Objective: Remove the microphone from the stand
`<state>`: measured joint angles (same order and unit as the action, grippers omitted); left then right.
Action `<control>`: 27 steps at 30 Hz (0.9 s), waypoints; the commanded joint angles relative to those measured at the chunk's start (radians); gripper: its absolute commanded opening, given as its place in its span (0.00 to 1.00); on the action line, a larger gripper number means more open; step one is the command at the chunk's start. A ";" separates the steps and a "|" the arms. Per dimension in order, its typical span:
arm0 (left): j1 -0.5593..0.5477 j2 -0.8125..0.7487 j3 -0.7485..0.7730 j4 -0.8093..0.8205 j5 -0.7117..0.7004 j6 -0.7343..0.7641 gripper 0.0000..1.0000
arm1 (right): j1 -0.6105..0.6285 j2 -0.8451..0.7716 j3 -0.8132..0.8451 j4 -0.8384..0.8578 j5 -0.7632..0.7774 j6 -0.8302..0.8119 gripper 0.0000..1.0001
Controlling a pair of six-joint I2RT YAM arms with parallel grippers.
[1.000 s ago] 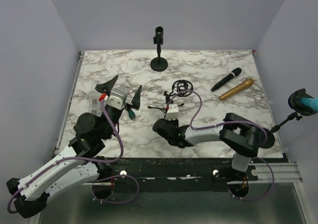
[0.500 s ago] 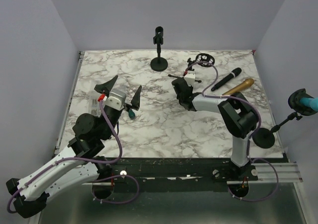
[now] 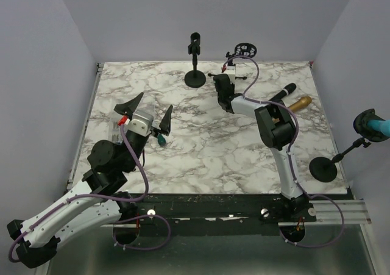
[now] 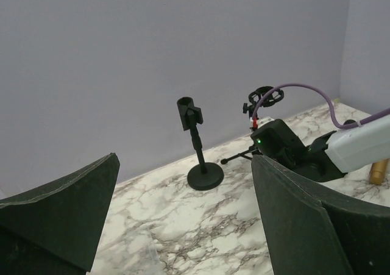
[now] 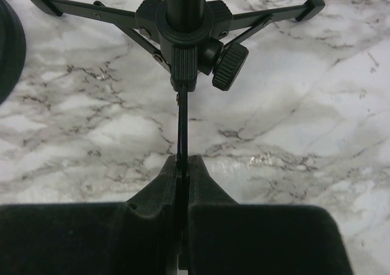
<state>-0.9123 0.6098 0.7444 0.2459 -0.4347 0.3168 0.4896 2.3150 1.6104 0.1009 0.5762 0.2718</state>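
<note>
Teal microphone (image 3: 367, 124): one, sitting tilted in the clip of the side stand (image 3: 323, 169) at 3 o'clock, past the table's right edge; neither gripper touches it.
Loose microphones: two, a black microphone (image 3: 285, 91) and a gold microphone (image 3: 300, 103), lying side by side on the marble table (image 3: 201, 153) at 2 o'clock, partly hidden by the right arm.
Stands: three in all. The side stand has a round base at 4 o'clock. The round-base stand (image 3: 195, 77) at 12 o'clock has an empty clip. The tripod stand (image 5: 184, 13) at 1 o'clock carries a ring mount (image 3: 245, 48).
Right gripper (image 5: 181, 165): fingers pinched together on one thin leg (image 5: 181, 122) of the tripod stand.
Left gripper (image 3: 156, 101): fingers spread wide, holding nothing, at 9 o'clock.
</note>
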 commanded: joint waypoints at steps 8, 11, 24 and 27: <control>-0.004 0.020 0.019 0.020 -0.006 0.005 0.94 | -0.023 0.082 0.106 -0.030 -0.009 -0.072 0.05; -0.005 0.020 0.020 0.018 -0.001 -0.001 0.94 | -0.031 0.087 0.136 -0.049 -0.026 -0.056 0.08; -0.004 0.022 0.022 0.015 0.006 -0.007 0.94 | -0.035 -0.184 -0.046 -0.044 -0.191 0.017 0.72; -0.005 0.023 0.025 0.010 0.013 -0.012 0.94 | -0.027 -0.332 -0.200 -0.018 -0.273 0.056 0.76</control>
<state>-0.9123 0.6334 0.7444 0.2451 -0.4339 0.3206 0.4580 2.1998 1.5455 0.0311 0.4358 0.2619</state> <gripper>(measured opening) 0.931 0.736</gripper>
